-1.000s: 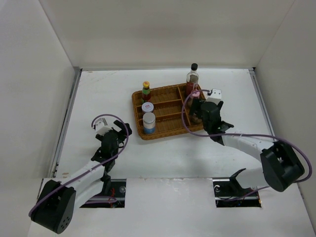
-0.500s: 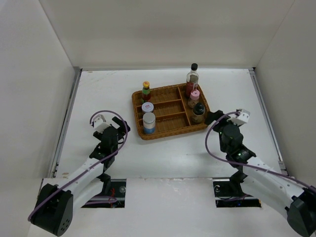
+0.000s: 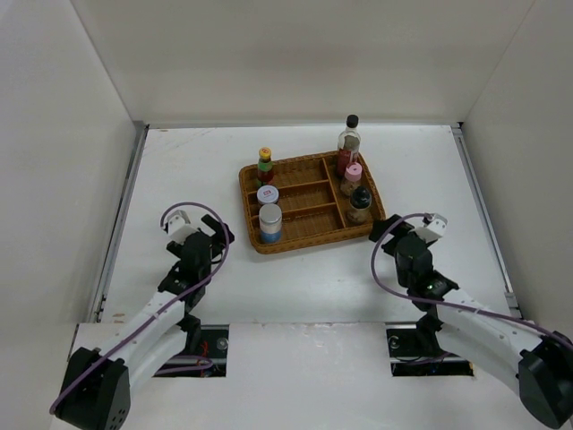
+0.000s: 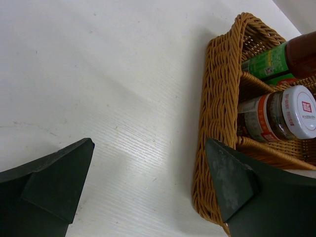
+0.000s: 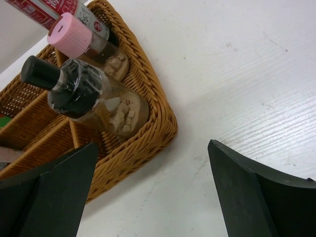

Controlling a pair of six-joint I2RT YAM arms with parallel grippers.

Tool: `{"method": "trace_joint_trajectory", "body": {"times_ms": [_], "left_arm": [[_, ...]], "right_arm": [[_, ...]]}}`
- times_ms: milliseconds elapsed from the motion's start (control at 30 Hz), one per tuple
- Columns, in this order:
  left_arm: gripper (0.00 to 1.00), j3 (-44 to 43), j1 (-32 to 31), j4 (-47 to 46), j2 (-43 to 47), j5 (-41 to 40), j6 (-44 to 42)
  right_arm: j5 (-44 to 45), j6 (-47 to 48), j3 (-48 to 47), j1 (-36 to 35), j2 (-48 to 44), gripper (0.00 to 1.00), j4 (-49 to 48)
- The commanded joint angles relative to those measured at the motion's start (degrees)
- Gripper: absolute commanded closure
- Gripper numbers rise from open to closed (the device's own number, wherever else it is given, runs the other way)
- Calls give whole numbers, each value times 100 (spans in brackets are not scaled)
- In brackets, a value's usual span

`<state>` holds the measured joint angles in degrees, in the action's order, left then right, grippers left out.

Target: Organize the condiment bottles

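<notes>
Holds nothing in left gripper (image 4: 148,148) or right gripper (image 5: 152,145), both spread wide beside the brown wicker divided tray (image 3: 304,240), all six small condiment bottles (image 3: 269,224) upright in its compartments, probably parked clear because sorting looks finished.

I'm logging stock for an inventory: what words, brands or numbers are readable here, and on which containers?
Nothing is sharp enough to quote.
On the white-lidded jar: red square lid logo, characters too small; side label blurred.
On the green-red bottle: green label print, blurred.
On the tall dark-sauce bottle: red-and-white label, cut off, unreadable.
On the blue-label shaker: too small to read.
</notes>
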<state>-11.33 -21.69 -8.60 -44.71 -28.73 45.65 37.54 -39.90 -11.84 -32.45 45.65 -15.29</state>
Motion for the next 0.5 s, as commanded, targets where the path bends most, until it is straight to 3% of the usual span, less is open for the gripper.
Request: {"method": "trace_joint_trajectory", "body": {"times_ms": [0, 467], "left_arm": [[0, -229, 91, 78, 111, 34, 23], [0, -457, 117, 464, 129, 26, -21]], "right_arm": [[-28, -307, 76, 102, -117, 0, -141], [-54, -448, 67, 226, -30, 0, -115]]}}
